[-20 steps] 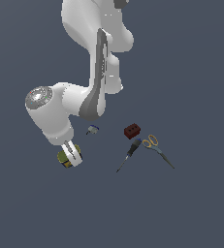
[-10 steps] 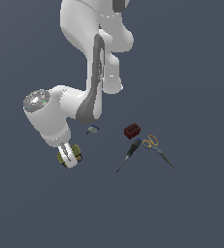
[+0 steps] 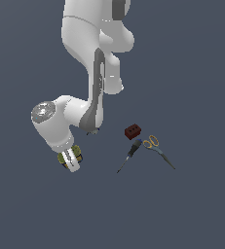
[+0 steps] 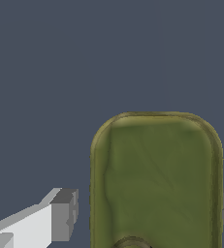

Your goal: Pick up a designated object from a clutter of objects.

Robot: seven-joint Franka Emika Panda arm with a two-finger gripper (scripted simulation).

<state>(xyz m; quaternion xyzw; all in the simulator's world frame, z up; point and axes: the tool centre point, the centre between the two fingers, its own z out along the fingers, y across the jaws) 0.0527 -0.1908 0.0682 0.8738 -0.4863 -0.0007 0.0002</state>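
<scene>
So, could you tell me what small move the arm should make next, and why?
Probably close the jaws on the tin. The wrist view shows its green top lying between the two fingers, with a gap still visible on one side, so the gripper looks placed but not yet clamped.

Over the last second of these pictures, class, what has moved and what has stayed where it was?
The gripper has sunk lower over the olive-topped tin can, its fingers now flanking the tin with gaps, not yet gripping. The tin itself, the dark red holed block, the thin dark screwdriver and the yellow-handled scissors stayed put.
</scene>
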